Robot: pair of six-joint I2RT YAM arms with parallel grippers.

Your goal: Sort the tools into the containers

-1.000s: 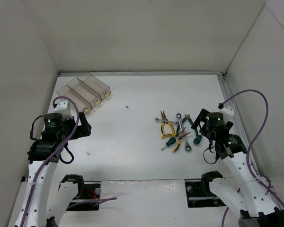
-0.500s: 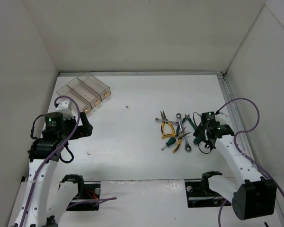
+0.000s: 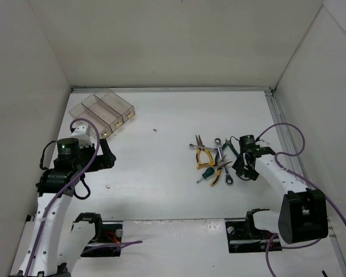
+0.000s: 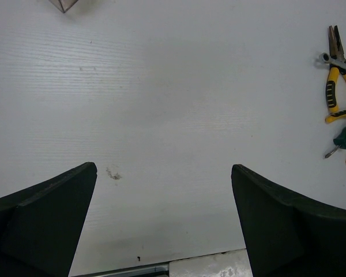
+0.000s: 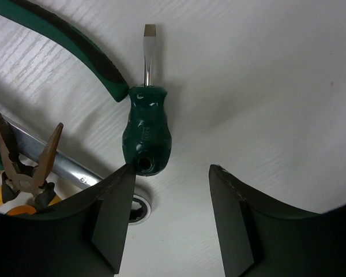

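Tools (image 3: 213,161) — where do they lie, Mia?

Mia: In one loose heap on the table (image 3: 161,133), well apart from the containers (image 3: 102,112), off to their right and nearer the arm bases.

Jon: And the containers themselves?

Mia: Three clear bins joined in a row, set at a slant.

Jon: What can you pick out in the heap?

Mia: Yellow-handled pliers (image 4: 340,86), a silver wrench (image 5: 75,167) and a stubby green screwdriver (image 5: 145,133). A curved green-and-black handle (image 5: 63,43) ends right where the screwdriver's blade meets its grip.

Jon: Where is the right gripper (image 5: 172,173)?

Mia: Down low at the side of the heap farthest from the containers. Its fingers stand partly apart with bare table between them, and they clasp nothing. The screwdriver's butt end sits at the tip of one finger, though I cannot tell whether they touch. The blade points away from the gripper.

Jon: And the left gripper (image 4: 164,173)?

Mia: It hovers just on the near side of the containers. Its fingers are spread as wide as they go, with only bare table beneath. It has hold of nothing.
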